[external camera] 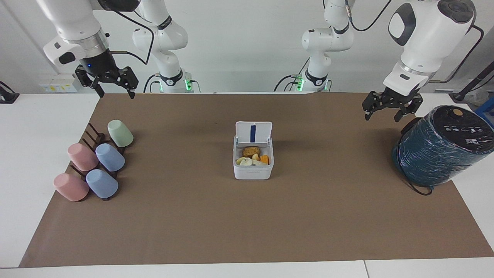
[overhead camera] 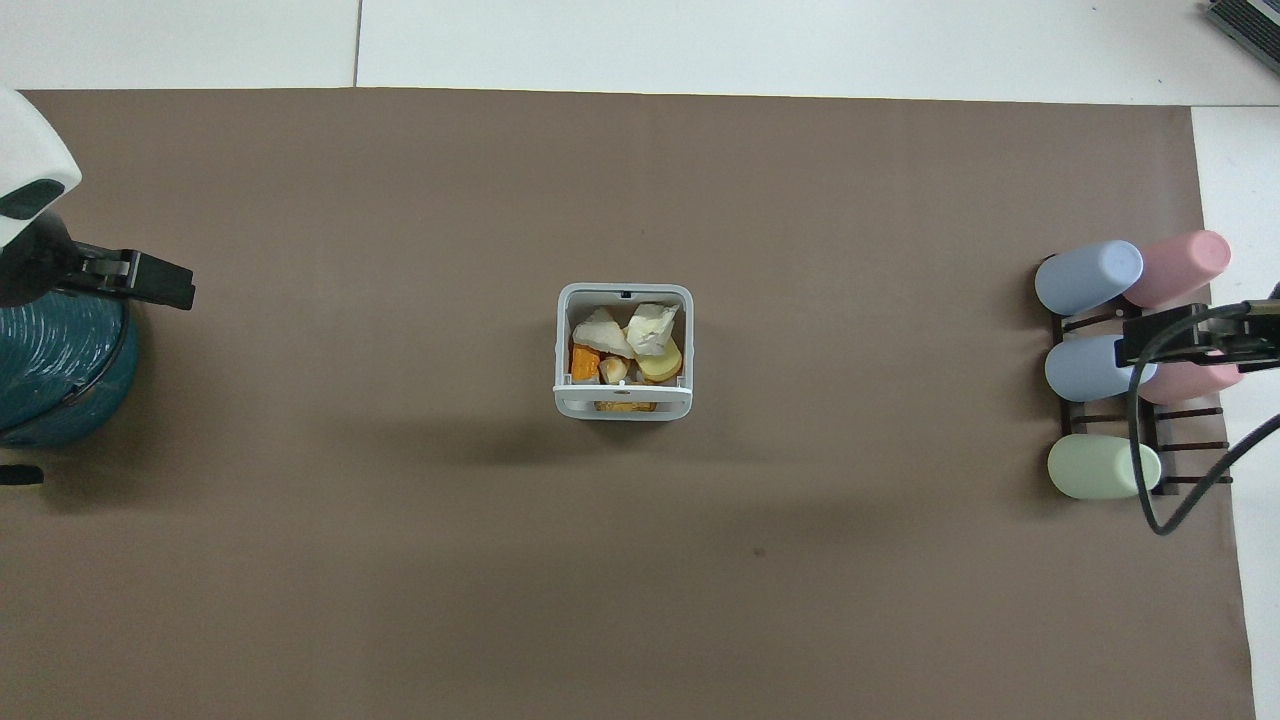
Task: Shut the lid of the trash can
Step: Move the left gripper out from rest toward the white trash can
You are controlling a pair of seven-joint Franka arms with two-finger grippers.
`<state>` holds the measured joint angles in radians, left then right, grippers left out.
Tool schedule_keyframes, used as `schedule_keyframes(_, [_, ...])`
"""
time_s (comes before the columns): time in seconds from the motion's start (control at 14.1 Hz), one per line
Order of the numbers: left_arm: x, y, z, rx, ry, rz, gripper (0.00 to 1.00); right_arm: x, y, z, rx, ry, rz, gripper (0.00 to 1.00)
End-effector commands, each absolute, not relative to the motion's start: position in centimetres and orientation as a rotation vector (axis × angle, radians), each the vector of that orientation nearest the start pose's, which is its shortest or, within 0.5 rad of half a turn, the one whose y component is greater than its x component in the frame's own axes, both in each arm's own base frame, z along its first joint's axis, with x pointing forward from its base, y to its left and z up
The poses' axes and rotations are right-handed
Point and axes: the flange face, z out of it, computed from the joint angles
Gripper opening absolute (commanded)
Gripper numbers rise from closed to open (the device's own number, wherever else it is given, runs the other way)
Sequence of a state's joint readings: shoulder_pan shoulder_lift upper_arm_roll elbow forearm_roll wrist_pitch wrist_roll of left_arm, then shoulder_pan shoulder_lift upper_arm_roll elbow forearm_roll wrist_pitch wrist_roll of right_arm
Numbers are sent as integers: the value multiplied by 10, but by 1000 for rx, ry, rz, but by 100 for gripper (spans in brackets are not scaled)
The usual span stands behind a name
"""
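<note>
Standing upright over the hinge edge nearest the robots, the lid (external camera: 253, 133) leaves the trash can (external camera: 252, 170) open at mid-surface, well clear of every edge. Left gripper (external camera: 389, 109) and right gripper (external camera: 112, 84) hang near their own ends, jaws spread and empty. Closing well probably means tipping the lid away from the robots gently, without shoving the can.

White table (external camera: 46, 162) covered mostly by a brown paper mat (external camera: 247, 216), mat edges leaving white strips at 3, 6 and 9 o'clock in the facing view. Seam lines between white table panels visible at 6 o'clock. Plain white wall (external camera: 239, 42) across 12 o'clock, evenly lit, no windows seen. Wall socket strip (external camera: 58, 85) with yellow labels at 10 o'clock, low on the wall. Black cables (external camera: 469, 83) at 2 o'clock near the table edge. Soft diffuse shadows on the mat. Overhead view: grey slatted item (overhead camera: 1245, 15) at 1 o'clock corner, unclear what.
</note>
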<state>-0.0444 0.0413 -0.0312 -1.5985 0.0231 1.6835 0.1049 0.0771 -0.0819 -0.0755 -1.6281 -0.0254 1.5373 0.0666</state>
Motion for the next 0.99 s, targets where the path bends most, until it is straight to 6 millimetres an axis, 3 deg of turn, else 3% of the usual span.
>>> schedule_keyframes(0.0, [576, -40, 598, -3088, 293, -63, 100, 517, -2, 640, -3155, 102, 19, 100])
schedule_keyframes(0.35, [570, -55, 591, -3086, 329, -38, 100, 517, -2, 640, -3155, 102, 19, 100])
schedule_keyframes(0.64, [546, -107, 571, -3095, 232, -10, 99, 517, -2, 640, -3155, 102, 19, 100])
schedule_keyframes(0.85, [524, -133, 556, -3096, 81, 35, 45, 517, -2, 640, -3154, 100, 19, 100])
schedule_keyframes(0.92, [516, -143, 553, -3095, 40, 37, 31, 517, -2, 640, -3155, 102, 19, 100])
